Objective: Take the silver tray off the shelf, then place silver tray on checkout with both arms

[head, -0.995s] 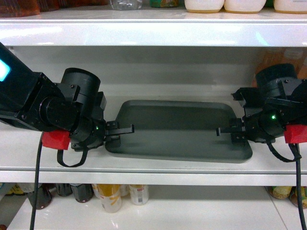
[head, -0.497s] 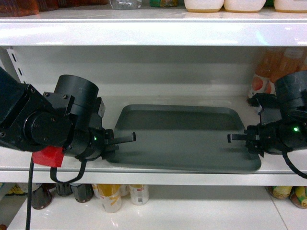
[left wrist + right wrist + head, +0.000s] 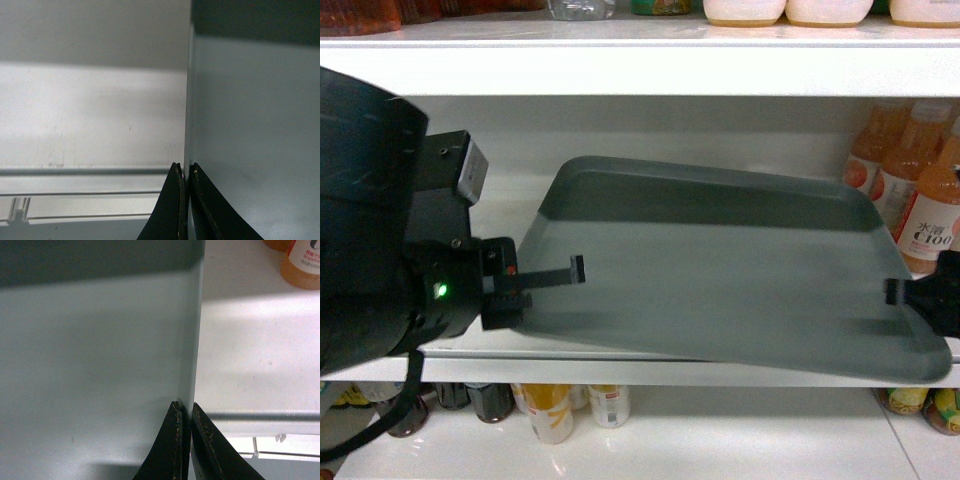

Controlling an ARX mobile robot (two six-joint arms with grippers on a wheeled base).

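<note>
White shelf point(image 3: 640, 70) behind; matte grey-green silver tray point(image 3: 720, 270) (plain, low rim) pinched by left claw point(image 3: 186, 172), right claw point(image 3: 186, 410).

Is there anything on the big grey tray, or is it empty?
Empty. The silver tray shows only bare grey surface in the head view, and both wrist views show nothing lying on it.

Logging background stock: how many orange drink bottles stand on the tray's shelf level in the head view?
3, all at the right end behind the silver tray: one, one, and the labelled one at the edge. More may be hidden.
</note>
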